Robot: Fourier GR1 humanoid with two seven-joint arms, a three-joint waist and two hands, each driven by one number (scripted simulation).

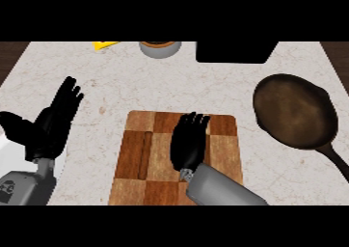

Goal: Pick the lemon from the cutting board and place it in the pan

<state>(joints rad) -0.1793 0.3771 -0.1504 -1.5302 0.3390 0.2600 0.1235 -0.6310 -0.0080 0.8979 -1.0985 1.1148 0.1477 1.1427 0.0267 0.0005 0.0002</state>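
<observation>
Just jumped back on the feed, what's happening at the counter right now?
The right hand is stretched out over the middle of the cutting board, fingers fairly straight. No lemon shows; it may be hidden under that hand. The pan sits to the board's right with nothing in it. The left hand rests open at the view's left, off the board.
</observation>
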